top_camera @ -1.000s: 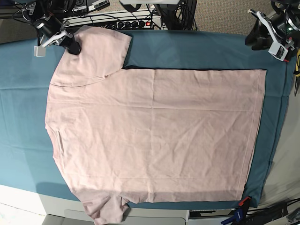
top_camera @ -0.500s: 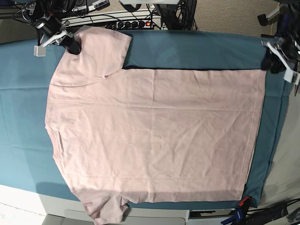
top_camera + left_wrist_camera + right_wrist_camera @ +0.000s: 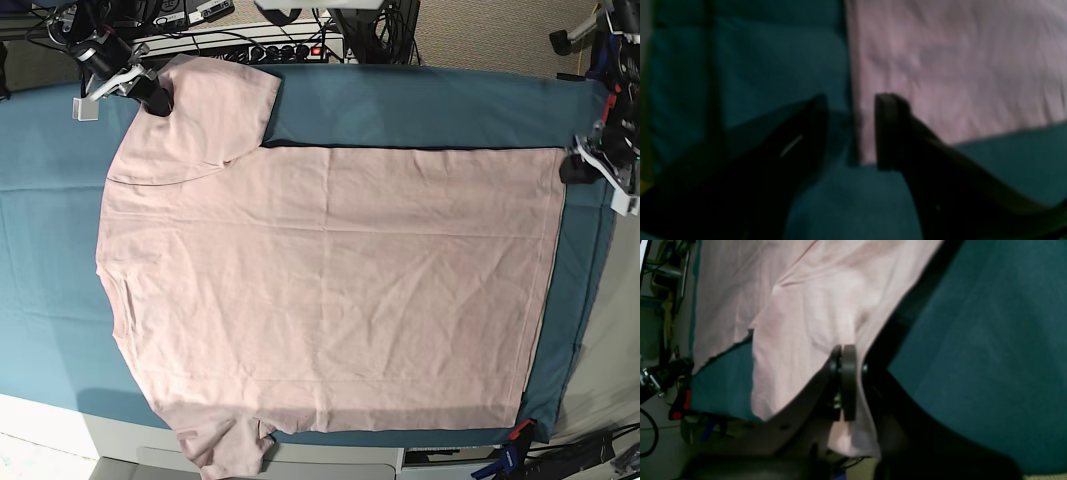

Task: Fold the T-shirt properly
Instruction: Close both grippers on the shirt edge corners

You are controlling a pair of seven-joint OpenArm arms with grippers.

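- The teal fabric table cloth [image 3: 420, 105] spreads under and past both sets of jaws.
- The pale pink short-sleeved cotton T-shirt [image 3: 330, 280] lies flat on it, plain side up.
- The left gripper [image 3: 850, 131] hangs with jaws apart, the shirt's hem corner between them.
- The right gripper [image 3: 844, 381] has its jaws pressed together on the sleeve edge.

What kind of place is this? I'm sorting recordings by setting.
Probably a robotics lab bench: a T-shirt lies flat on a teal table cloth, with a power strip and tangled cables behind, and clamps at the edge.
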